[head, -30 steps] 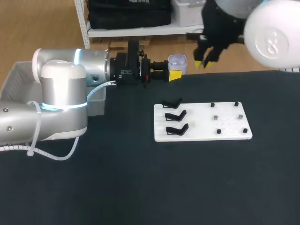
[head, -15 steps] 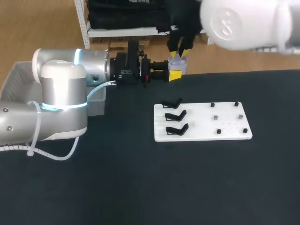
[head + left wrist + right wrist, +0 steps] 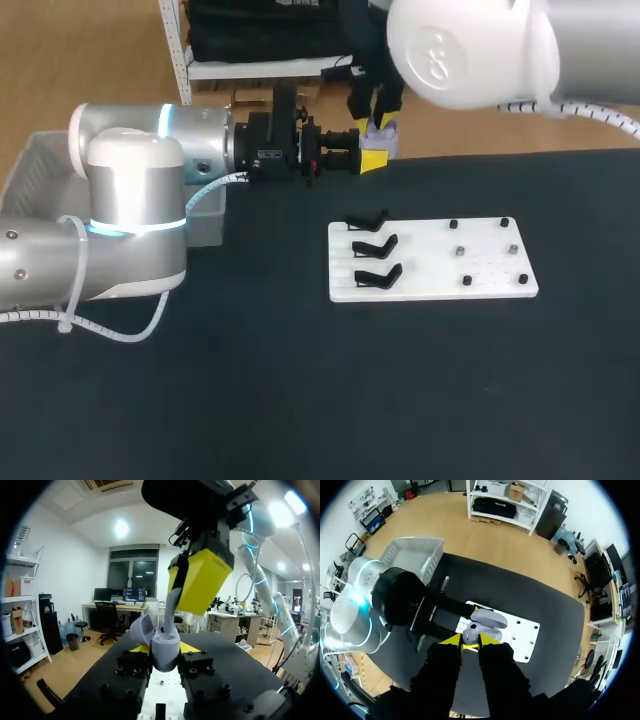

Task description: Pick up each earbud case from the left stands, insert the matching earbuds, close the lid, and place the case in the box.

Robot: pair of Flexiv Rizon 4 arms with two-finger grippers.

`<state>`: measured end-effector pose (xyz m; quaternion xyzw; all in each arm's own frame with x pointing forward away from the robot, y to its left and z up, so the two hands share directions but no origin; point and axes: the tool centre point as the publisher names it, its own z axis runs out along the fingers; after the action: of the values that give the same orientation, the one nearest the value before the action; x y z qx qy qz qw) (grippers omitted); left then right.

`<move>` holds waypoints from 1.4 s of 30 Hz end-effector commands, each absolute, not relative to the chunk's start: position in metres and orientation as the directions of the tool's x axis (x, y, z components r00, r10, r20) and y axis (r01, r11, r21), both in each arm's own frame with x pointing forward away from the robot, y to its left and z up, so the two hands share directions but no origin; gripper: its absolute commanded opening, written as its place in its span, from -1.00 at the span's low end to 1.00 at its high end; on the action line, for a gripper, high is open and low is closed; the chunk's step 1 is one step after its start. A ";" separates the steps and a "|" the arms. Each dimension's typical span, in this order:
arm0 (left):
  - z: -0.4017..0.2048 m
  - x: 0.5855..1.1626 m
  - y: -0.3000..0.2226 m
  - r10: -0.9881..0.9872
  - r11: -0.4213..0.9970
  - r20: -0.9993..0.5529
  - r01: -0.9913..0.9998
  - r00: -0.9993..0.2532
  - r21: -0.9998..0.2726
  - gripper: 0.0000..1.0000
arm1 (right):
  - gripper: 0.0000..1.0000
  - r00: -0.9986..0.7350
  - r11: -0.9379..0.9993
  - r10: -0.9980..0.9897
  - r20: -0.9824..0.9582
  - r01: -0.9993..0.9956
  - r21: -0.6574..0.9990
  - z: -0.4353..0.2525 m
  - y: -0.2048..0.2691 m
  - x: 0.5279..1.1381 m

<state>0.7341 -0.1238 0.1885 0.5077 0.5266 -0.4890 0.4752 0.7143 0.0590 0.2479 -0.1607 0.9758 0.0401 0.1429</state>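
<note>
Earbud case (image 3: pixel 165 647) is off the stands and held in the air over the desk's (image 3: pixel 300 400) far edge, pinched from both sides by the left gripper (image 3: pixel 372 158). The right gripper (image 3: pixel 470 641) sits directly above it, pointing down at the case's mouth. The left wrist view shows the lid hinged open; the head view hides that behind the right arm. Whether the right claw pinches an earbud I cannot tell; possibly it does.

earbud case (image 3: pixel 161 650) pale lavender. left gripper (image 3: pixel 372 160) tips yellow, body black. table (image 3: pixel 300 400) black. board (image 3: pixel 490 275) white, stands (image 3: pixel 375 275) black. bin (image 3: pixel 40 165) light grey.
</note>
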 end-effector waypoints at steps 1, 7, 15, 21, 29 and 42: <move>0.187 0.733 -0.124 0.064 0.011 -0.998 1.000 -0.029 -0.028 -1.00 | -1.00 -0.910 0.948 -0.294 -0.291 -0.317 0.033 0.244 0.056 0.718; 0.187 0.733 -0.124 0.064 0.011 -0.998 1.000 -0.029 -0.028 -1.00 | -1.00 -0.914 0.949 -0.291 -0.283 -0.313 0.036 0.238 0.055 0.720; 0.187 0.733 -0.124 0.064 0.011 -0.998 1.000 -0.029 -0.028 -1.00 | -1.00 -0.917 0.950 -0.286 -0.279 -0.309 0.041 0.235 0.056 0.723; 0.187 0.733 -0.124 0.064 0.011 -0.998 1.000 -0.029 -0.028 -1.00 | -1.00 -0.914 0.948 -0.291 -0.282 -0.315 0.041 0.236 0.058 0.724; 0.187 0.733 -0.124 0.064 0.011 -0.998 1.000 -0.029 -0.028 -1.00 | -1.00 -0.910 0.946 -0.296 -0.290 -0.320 0.039 0.239 0.060 0.724; 0.187 0.733 -0.124 0.064 0.011 -0.998 1.000 -0.029 -0.028 -1.00 | -1.00 -0.913 0.943 -0.312 -0.263 -0.332 0.034 0.230 0.063 0.720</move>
<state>0.7343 -0.1229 0.1872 0.5075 0.5267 -0.4891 0.4752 0.7181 0.0595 0.2309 -0.1639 0.9769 0.0421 0.1307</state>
